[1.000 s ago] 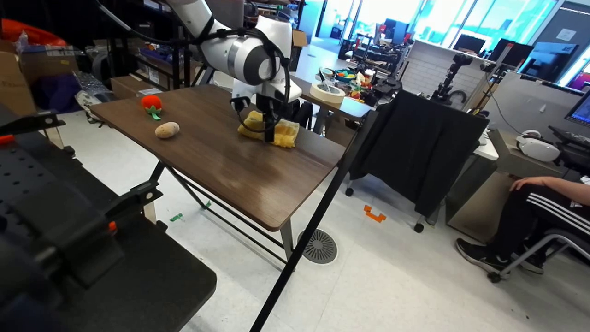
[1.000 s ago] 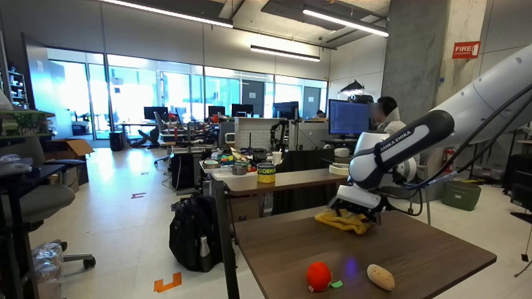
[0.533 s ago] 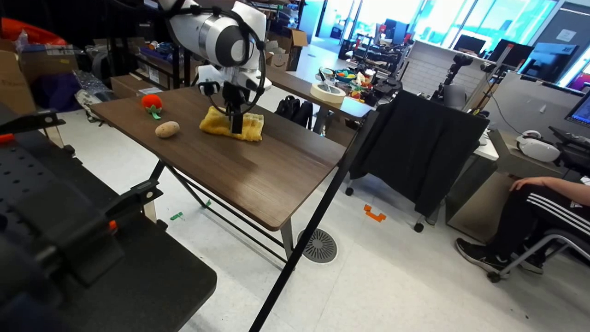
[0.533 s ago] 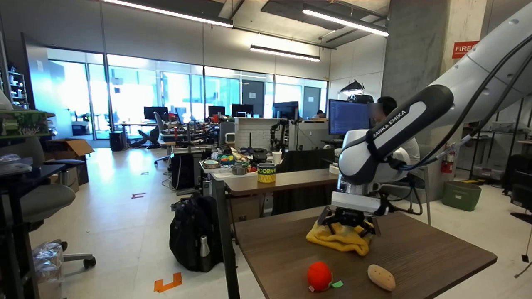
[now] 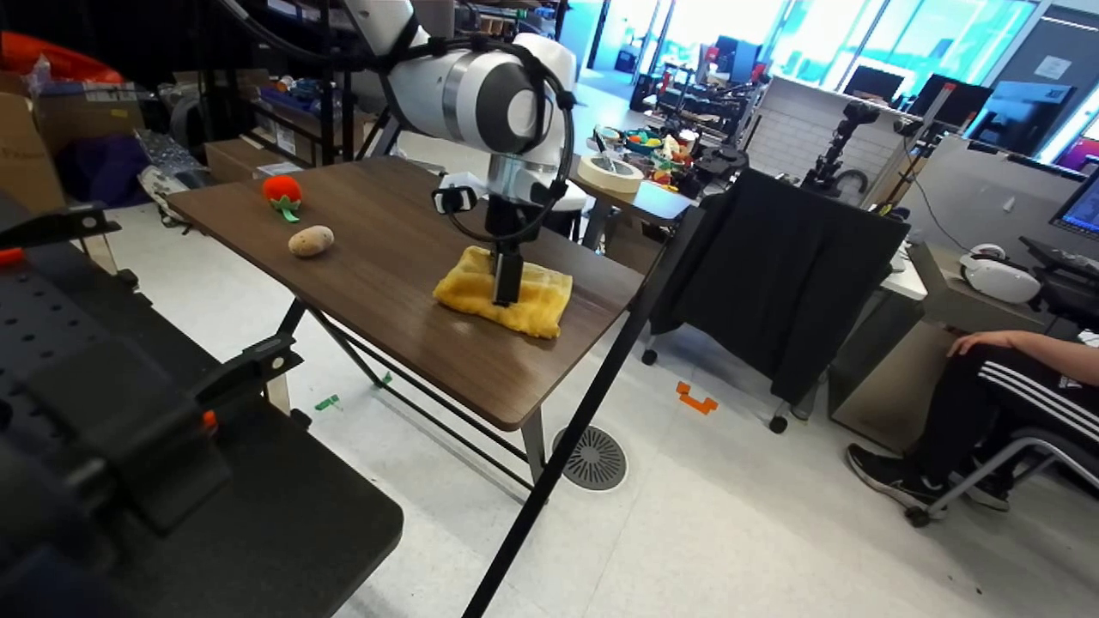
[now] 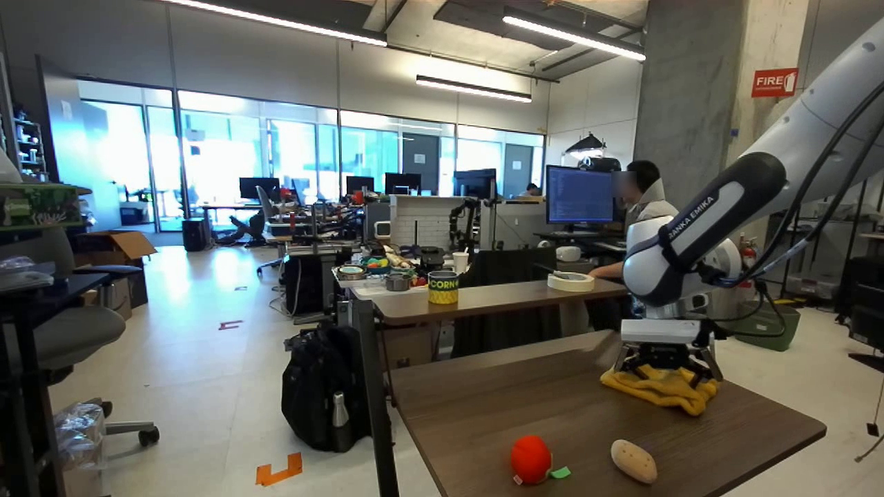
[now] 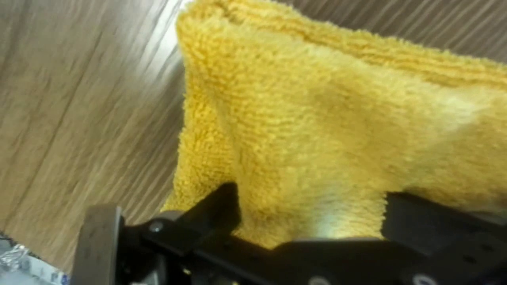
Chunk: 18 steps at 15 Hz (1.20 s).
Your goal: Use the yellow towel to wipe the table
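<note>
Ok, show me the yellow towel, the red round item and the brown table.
Yellow towel (image 7: 317, 126): wrist view, on its upper face.
Red round item (image 6: 530, 459): in an exterior view, on its body.
Brown table (image 5: 378, 270): in an exterior view, on bare tabletop.

Around me I see bright glass panes (image 6: 224, 155) beneath a grey wall (image 6: 255, 59), lit ceiling lamps (image 6: 574, 38), a concrete column (image 6: 690, 124), a cluttered desk (image 6: 511, 297), and a pale floor (image 6: 207, 338) marked with orange tape (image 6: 295, 463) and set with a round drain (image 5: 599, 460).

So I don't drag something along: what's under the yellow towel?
The table, which shows past the edges of the yellow towel. The patch directly beneath is covered, so I can't tell whether anything else lies there.
</note>
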### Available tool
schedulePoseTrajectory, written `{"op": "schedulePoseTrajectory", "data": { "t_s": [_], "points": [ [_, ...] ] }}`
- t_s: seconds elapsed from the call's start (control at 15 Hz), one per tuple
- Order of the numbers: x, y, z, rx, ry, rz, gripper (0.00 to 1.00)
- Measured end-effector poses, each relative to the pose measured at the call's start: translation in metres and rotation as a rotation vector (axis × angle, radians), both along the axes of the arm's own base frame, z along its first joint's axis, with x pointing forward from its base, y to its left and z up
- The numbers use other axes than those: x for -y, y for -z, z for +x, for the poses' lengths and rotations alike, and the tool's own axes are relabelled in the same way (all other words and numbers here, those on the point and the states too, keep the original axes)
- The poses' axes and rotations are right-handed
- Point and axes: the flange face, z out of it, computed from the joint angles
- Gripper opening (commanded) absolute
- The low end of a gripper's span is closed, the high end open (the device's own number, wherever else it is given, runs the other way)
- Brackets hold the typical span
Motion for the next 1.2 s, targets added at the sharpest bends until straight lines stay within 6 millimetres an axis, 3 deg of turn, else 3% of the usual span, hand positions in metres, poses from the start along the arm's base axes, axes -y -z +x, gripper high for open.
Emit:
{"op": "schedulePoseTrajectory", "data": {
  "t_s": [0.13, 0.33, 0.53, 0.93, 1.07, 1.2],
  "points": [
    [0.021, 0.000, -0.006, -0.023, 0.055, -0.034, 1.00],
    [0.016, 0.000, -0.013, -0.091, 0.042, -0.044, 1.00],
    [-0.013, 0.000, -0.025, -0.141, -0.050, -0.044, 1.00],
    [-0.106, 0.002, -0.037, -0.189, -0.264, -0.014, 1.00],
    [-0.114, 0.002, -0.032, -0.177, -0.236, -0.020, 1.00],
    [-0.102, 0.001, -0.020, -0.143, -0.153, -0.025, 1.00]
  ]
}}
